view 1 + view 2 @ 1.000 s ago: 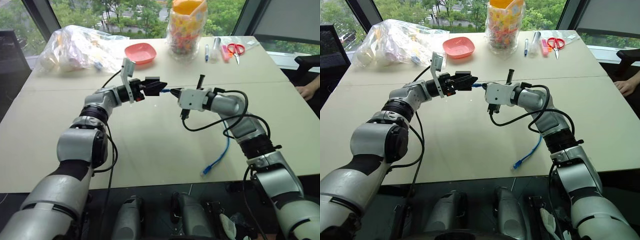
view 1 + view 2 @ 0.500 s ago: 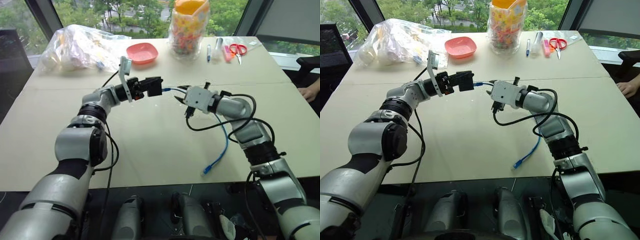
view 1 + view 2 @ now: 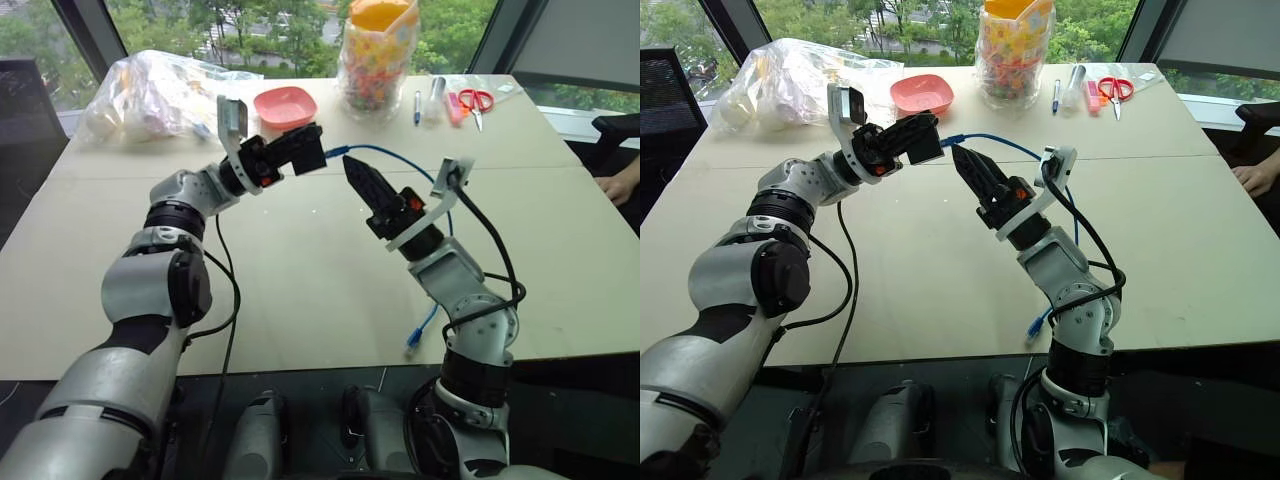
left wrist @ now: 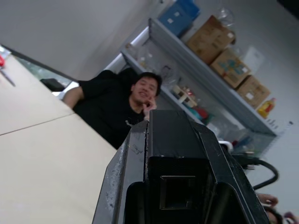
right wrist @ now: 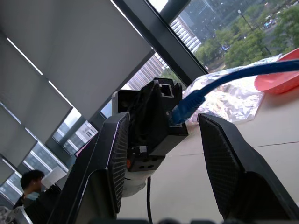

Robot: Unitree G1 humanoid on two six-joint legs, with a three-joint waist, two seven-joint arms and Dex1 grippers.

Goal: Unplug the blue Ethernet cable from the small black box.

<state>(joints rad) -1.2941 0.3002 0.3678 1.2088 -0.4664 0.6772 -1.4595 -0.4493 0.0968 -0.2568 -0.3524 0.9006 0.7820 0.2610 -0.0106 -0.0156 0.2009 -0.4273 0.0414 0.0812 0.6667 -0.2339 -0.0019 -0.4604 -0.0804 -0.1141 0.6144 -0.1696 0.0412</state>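
Above the counter, the left gripper has its fingers clenched on the small black box, the blue Ethernet cable still plugged in. The right gripper has its fingers released, just beside the plug.

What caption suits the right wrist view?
Open right pincer faces the black box, blue cable plugged in.

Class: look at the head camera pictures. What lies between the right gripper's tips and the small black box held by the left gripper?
In the left eye view, only a short arc of blue cable crosses the gap between right gripper and box, above bare table.
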